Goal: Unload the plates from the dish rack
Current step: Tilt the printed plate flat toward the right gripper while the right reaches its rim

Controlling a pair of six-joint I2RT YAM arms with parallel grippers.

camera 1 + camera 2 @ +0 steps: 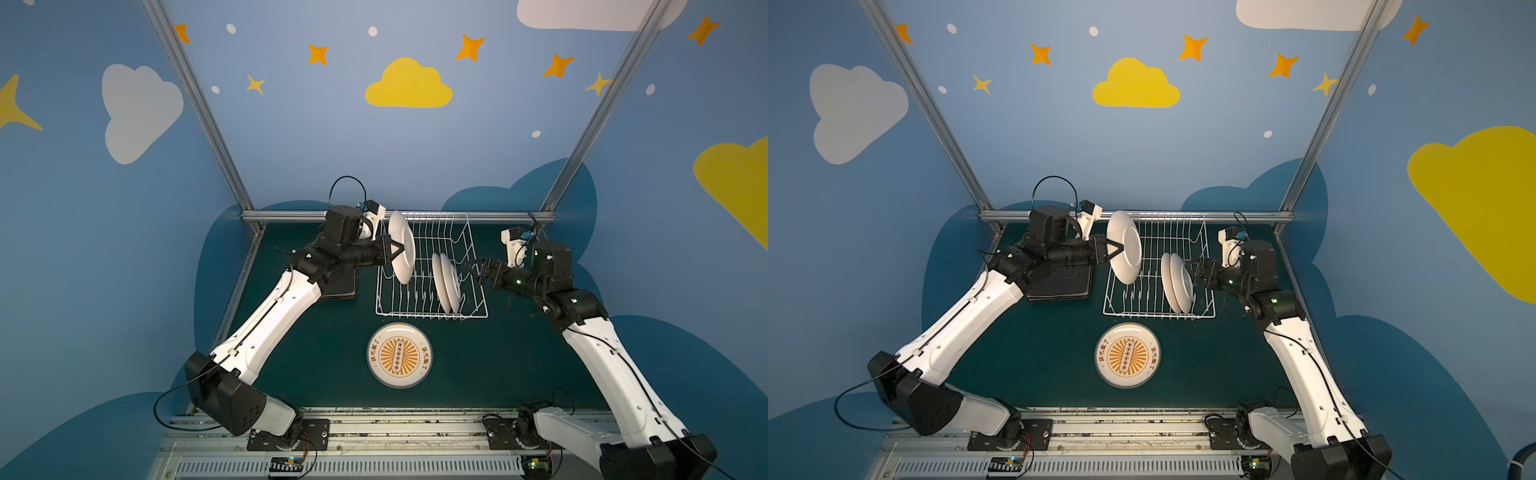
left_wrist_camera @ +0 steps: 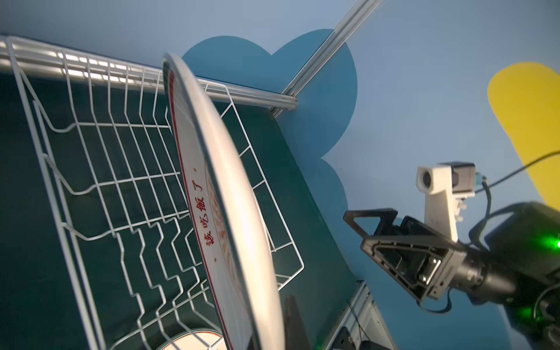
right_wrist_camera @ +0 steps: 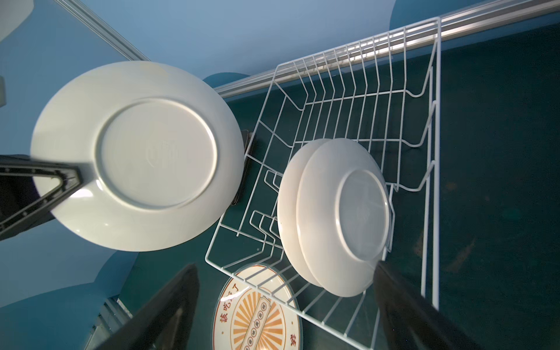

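Holding a round white plate on edge over the dish rack, the left claw is pinching its rim. Next it is likely needing a clear swing down into a rack slot. Beside the spread right claw, two plates are standing racked. A printed plate and a dark stack are lying near the left claw.

Dish rack: white wire. Raised plate: plain white back, and in left wrist view red characters and thin red line on face. Racked pair of plates: white backs. Flat plate: white, orange sunburst centre, red-orange characters around. Stacked plates: black. Table: dark green. Left gripper, right gripper: black. Walls: blue, yellow and white clouds, orange stars.
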